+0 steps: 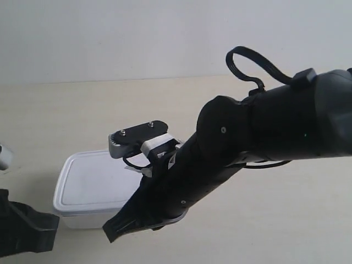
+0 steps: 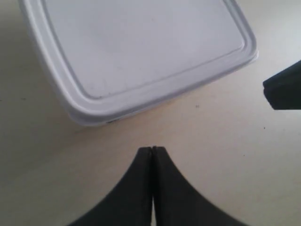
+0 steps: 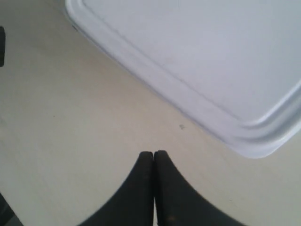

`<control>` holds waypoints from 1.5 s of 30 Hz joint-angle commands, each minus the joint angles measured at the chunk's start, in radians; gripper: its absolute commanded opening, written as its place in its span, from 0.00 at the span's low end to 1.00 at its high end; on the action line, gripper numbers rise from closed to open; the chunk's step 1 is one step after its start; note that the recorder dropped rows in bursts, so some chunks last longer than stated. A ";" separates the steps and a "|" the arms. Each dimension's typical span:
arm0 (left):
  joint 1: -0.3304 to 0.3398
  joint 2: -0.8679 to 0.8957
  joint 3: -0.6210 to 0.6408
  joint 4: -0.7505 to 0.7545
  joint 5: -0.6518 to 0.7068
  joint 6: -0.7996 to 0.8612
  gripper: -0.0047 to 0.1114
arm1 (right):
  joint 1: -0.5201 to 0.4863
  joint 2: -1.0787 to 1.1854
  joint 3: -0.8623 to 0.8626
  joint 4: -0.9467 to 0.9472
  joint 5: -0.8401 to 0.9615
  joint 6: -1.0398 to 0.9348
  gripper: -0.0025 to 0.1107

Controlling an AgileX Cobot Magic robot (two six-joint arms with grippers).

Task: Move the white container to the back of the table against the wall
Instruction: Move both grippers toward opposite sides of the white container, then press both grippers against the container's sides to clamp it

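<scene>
The white container [image 1: 91,184] lies lid-up on the table [image 1: 286,220] near the front, far from the wall [image 1: 110,33]. The arm at the exterior view's right reaches across the container's right side, and its fingertips [image 1: 113,231] point down by the front right corner. In the right wrist view my right gripper [image 3: 154,153] is shut and empty over bare table, a short way from a corner of the container [image 3: 211,61]. My left gripper [image 2: 152,149] is also shut and empty, just short of the container [image 2: 141,47] edge.
The other arm's black tip [image 2: 283,88] shows past the container's corner in the left wrist view. A dark arm part [image 1: 27,228] sits at the exterior view's lower left. A looping black cable [image 1: 256,66] rises from the big arm.
</scene>
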 commanded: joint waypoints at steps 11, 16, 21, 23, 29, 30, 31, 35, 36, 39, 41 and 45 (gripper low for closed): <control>-0.102 0.220 0.019 -0.049 -0.184 0.002 0.04 | 0.003 0.102 0.038 0.004 -0.098 -0.002 0.02; -0.102 0.305 0.019 -0.049 -0.254 0.002 0.04 | 0.003 0.140 0.038 0.005 -0.154 -0.002 0.02; -0.102 0.353 0.002 -0.049 -0.287 0.002 0.04 | 0.003 0.140 0.038 0.005 -0.169 -0.002 0.02; -0.102 0.370 -0.010 -0.049 -0.281 0.002 0.04 | 0.003 0.140 0.038 0.005 -0.177 -0.002 0.02; -0.102 0.389 -0.045 -0.049 -0.302 0.005 0.04 | 0.003 0.140 0.038 0.005 -0.219 -0.002 0.02; -0.102 0.394 -0.051 -0.049 -0.308 0.005 0.04 | 0.003 0.140 0.038 0.005 -0.228 -0.002 0.02; -0.102 0.396 -0.053 -0.049 -0.315 0.005 0.04 | 0.003 0.140 0.038 0.005 -0.233 -0.002 0.02; -0.102 0.436 -0.063 -0.049 -0.374 0.005 0.04 | 0.003 0.140 0.038 0.005 -0.286 -0.002 0.02; -0.102 0.453 -0.063 -0.049 -0.401 0.005 0.04 | 0.003 0.140 0.038 0.005 -0.302 -0.002 0.02; -0.102 0.477 -0.069 -0.049 -0.439 0.003 0.04 | 0.003 0.140 0.038 0.005 -0.332 -0.002 0.02; -0.102 0.489 -0.076 -0.049 -0.454 0.003 0.04 | 0.003 0.140 0.038 0.005 -0.360 -0.011 0.02; -0.102 0.504 -0.097 -0.049 -0.472 0.001 0.04 | 0.001 0.140 0.038 0.003 -0.401 -0.011 0.02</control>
